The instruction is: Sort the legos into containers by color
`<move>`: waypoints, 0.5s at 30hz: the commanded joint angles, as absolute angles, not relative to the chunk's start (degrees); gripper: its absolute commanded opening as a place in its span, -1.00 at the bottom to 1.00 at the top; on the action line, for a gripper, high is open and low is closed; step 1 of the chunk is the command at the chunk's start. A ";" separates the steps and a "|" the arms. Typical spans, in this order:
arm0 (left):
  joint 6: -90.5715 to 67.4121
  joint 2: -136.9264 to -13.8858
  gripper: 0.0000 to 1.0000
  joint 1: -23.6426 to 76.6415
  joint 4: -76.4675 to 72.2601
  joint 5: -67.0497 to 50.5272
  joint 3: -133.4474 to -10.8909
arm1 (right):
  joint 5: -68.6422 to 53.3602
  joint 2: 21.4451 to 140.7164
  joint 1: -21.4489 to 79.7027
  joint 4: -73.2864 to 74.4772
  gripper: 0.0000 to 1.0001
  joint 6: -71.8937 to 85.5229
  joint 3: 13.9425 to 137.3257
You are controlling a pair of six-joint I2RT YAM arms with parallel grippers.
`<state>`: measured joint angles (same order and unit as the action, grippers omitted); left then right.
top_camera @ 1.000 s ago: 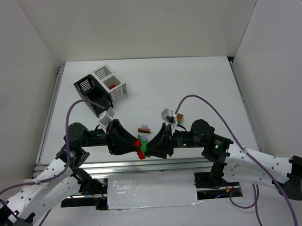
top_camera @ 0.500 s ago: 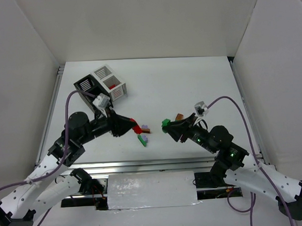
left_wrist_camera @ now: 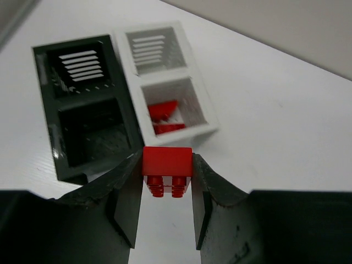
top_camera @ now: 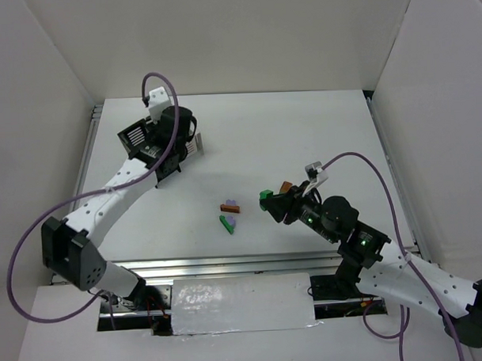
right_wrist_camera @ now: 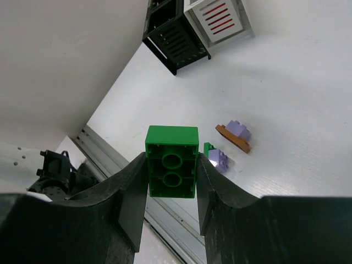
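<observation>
My left gripper (left_wrist_camera: 167,163) is shut on a red brick (left_wrist_camera: 167,169) and holds it just in front of and above the white bin (left_wrist_camera: 204,130), which has red bricks (left_wrist_camera: 163,112) inside. The black bin (left_wrist_camera: 82,104) is joined on its left. In the top view the left gripper (top_camera: 179,141) covers most of the white bin (top_camera: 195,145), beside the black bin (top_camera: 136,137). My right gripper (right_wrist_camera: 171,165) is shut on a green brick (right_wrist_camera: 171,160), which it holds above the table right of centre (top_camera: 265,196).
A brown plate with a purple brick (top_camera: 230,205) and a green and purple piece (top_camera: 227,224) lie mid-table. They also show in the right wrist view, the brown plate (right_wrist_camera: 234,133) beyond the purple piece (right_wrist_camera: 218,158). A brown brick (top_camera: 286,186) lies beside the right gripper. White walls enclose the table.
My left arm has swung from the middle of the table up to the bins, carrying the red brick. My right gripper holds the green brick in nearly the same place.
</observation>
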<state>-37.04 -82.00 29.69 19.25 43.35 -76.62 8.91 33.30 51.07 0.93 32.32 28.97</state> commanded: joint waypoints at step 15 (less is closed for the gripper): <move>-26.19 -101.69 -0.58 20.92 2.37 44.13 -87.63 | 6.86 37.88 51.06 1.23 -1.00 29.71 32.25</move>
<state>-28.42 -101.25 21.39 7.55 45.06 -84.60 7.57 37.12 51.07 1.54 31.20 29.21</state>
